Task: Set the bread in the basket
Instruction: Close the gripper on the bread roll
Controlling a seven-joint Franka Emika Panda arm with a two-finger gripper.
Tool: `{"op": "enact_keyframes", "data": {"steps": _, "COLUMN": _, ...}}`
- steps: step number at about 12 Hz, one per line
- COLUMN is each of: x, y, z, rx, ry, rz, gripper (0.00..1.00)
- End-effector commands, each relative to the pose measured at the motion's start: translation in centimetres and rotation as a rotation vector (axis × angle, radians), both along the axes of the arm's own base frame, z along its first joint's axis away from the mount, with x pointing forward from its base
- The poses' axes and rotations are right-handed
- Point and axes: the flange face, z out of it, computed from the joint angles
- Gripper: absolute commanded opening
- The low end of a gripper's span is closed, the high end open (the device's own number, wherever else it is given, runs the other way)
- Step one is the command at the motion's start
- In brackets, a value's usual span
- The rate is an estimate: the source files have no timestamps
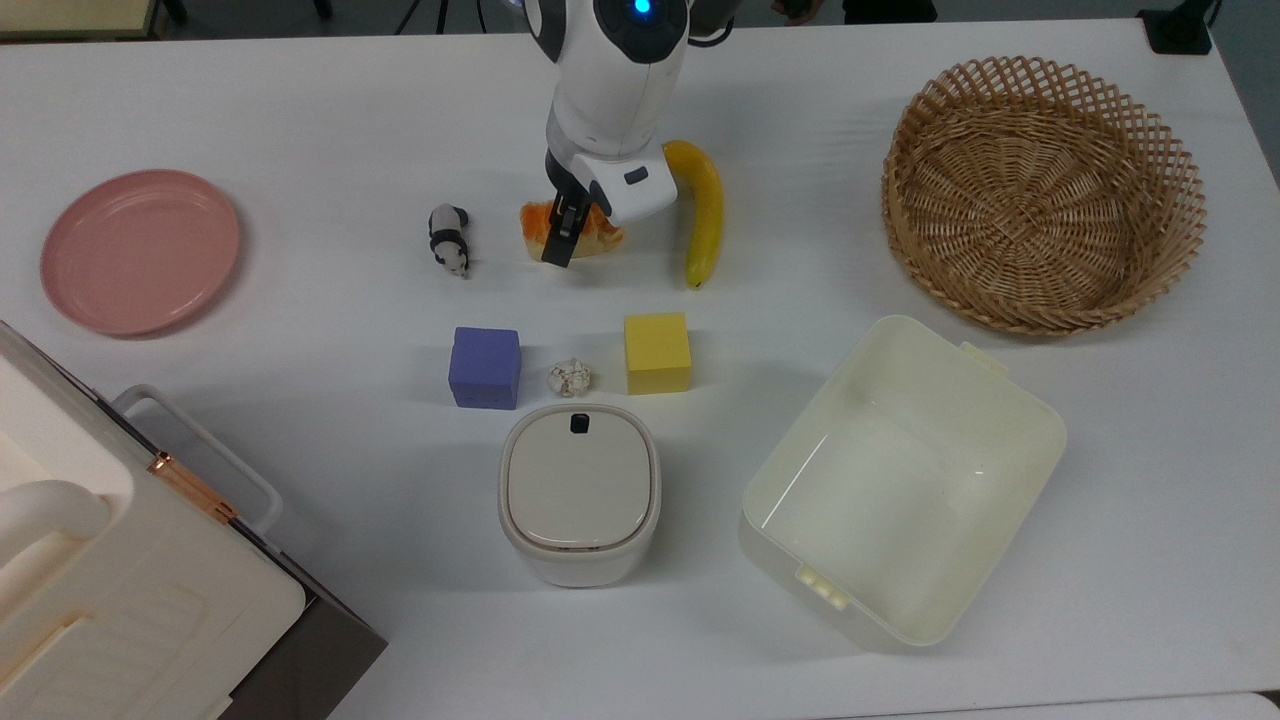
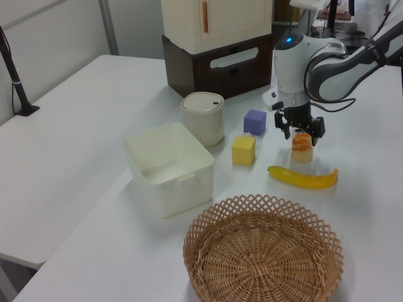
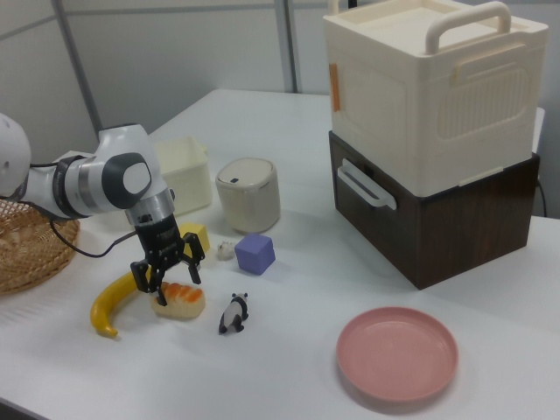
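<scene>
**Pincer Over the Bread, Containers Unfilled**

You will find the pincer [image 3: 166, 262] lowered over the bread [image 3: 179, 299], left of centre in the right view. Its fingers [image 3: 144, 273] are spread, one on each side of the loaf, and are not clenched on it. The bread rests on the white worktop [image 1: 300, 100], upper centre of the top view, partly covered by the arm's wrist.

Check the containers as follows:

- The basket [image 1: 1043, 192] sits at the upper right of the top view, well apart from the bread. Its woven base is bare; nothing lies in it. In the left view it fills the lower foreground [image 2: 263, 250].
- The cream tub [image 1: 902, 478] stands at the lower right of the top view, below the basket. Its interior holds nothing.
- The lidded bin [image 1: 579, 492] stands at lower centre of the top view with its lid shut; you cannot tell what is inside.
- The pink plate [image 1: 139, 250] lies at the left edge of the top view and carries nothing.

Note the loose items near the bread. The banana [image 1: 703, 208] lies just beside it, toward the top view's right. The panda figure [image 1: 449, 238] stands near it, toward the top view's left. Below these, in one row, sit the purple cube [image 1: 485, 367], a small crumpled white ball [image 1: 570, 377] and the yellow cube [image 1: 657, 352]. The stacked storage box [image 3: 433, 122] occupies the upper right of the right view.
</scene>
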Motion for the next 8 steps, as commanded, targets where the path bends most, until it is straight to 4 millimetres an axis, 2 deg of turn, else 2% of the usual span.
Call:
{"op": "enact_keyframes", "data": {"steps": 1, "x": -0.2, "y": 0.2, "z": -0.9, "rx": -0.017, "ry": -0.009, "rz": 0.044, "gripper": 0.77}}
{"op": "enact_keyframes", "data": {"steps": 2, "x": -0.2, "y": 0.2, "z": -0.9, "rx": -0.018, "ry": -0.008, "rz": 0.041, "gripper": 0.64}}
{"op": "enact_keyframes", "data": {"steps": 3, "x": -0.2, "y": 0.2, "z": -1.0, "rx": -0.019, "ry": -0.007, "rz": 0.039, "gripper": 0.6}}
{"op": "enact_keyframes", "data": {"steps": 4, "x": -0.2, "y": 0.2, "z": -0.8, "rx": -0.019, "ry": -0.008, "rz": 0.037, "gripper": 0.53}}
{"op": "enact_keyframes", "data": {"steps": 7, "x": -0.2, "y": 0.1, "z": 0.5, "rx": -0.025, "ry": -0.014, "rz": 0.006, "gripper": 0.52}}
{"op": "enact_keyframes", "data": {"steps": 8, "x": 0.0, "y": 0.0, "z": 1.7, "rx": -0.029, "ry": -0.027, "rz": -0.021, "gripper": 0.52}}
